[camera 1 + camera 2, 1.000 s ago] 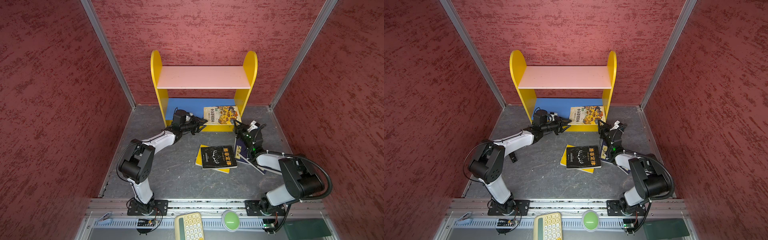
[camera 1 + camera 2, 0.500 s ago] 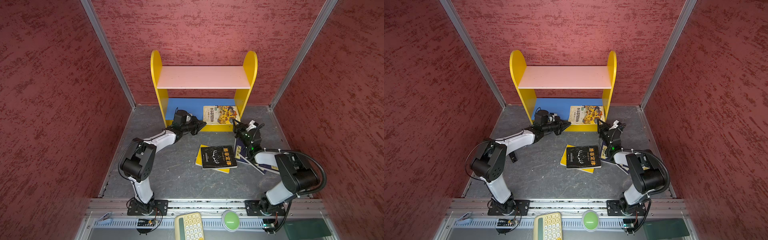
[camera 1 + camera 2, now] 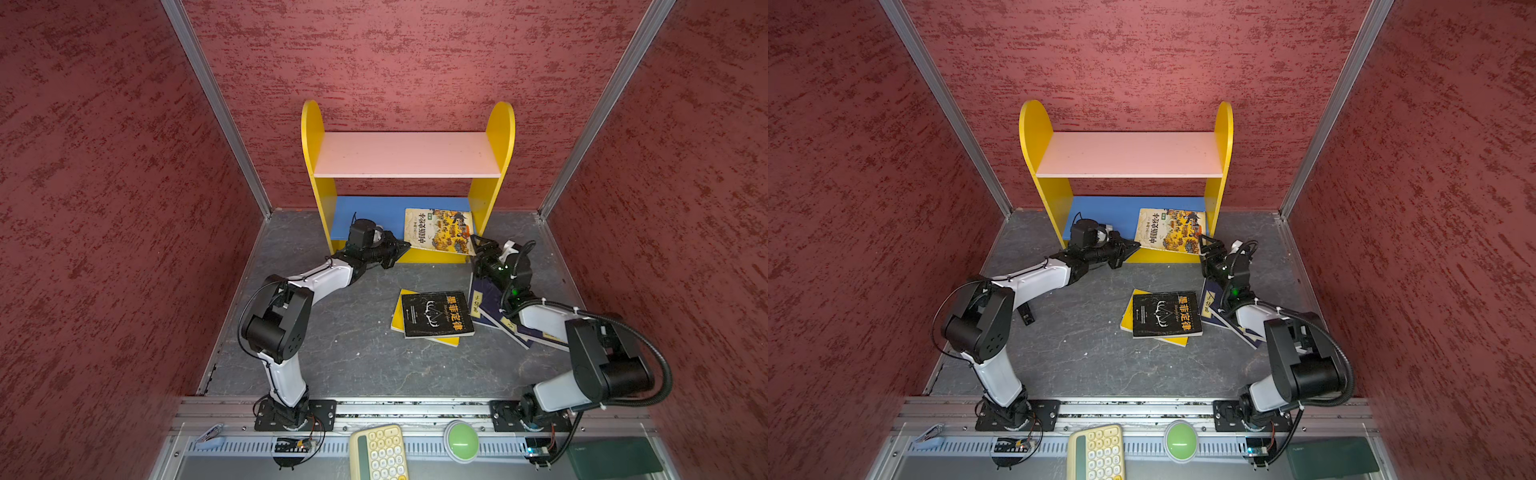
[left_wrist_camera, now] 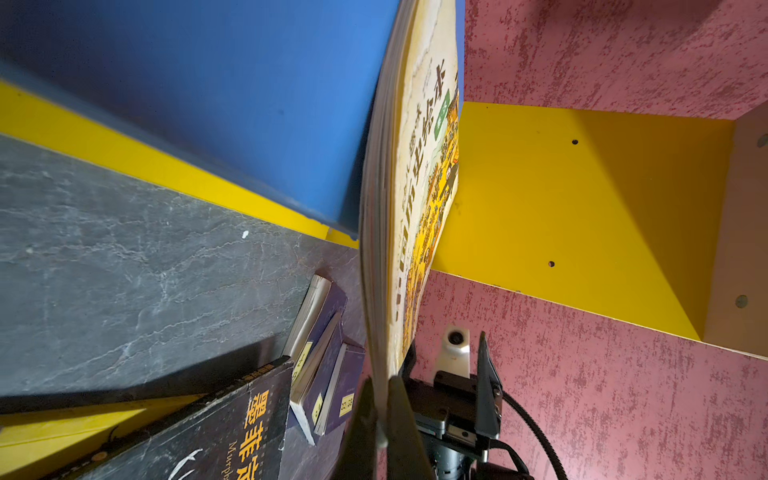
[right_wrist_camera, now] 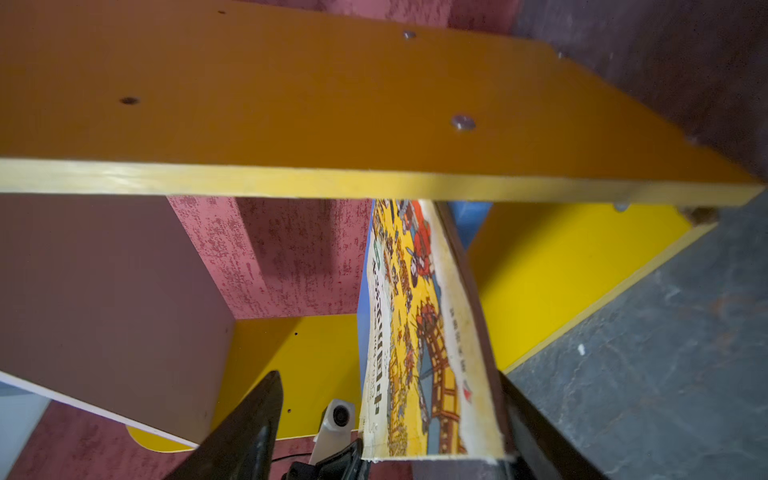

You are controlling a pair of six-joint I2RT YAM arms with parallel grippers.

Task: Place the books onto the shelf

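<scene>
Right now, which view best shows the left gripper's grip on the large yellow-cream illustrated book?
Left wrist view: the left gripper is shut on the edge of the large yellow-cream illustrated book, close up. Both top views show it small, from above; the right wrist view shows mostly the cover.

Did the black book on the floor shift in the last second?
No. The black book lies where it was, same gap from the shelf base.
</scene>
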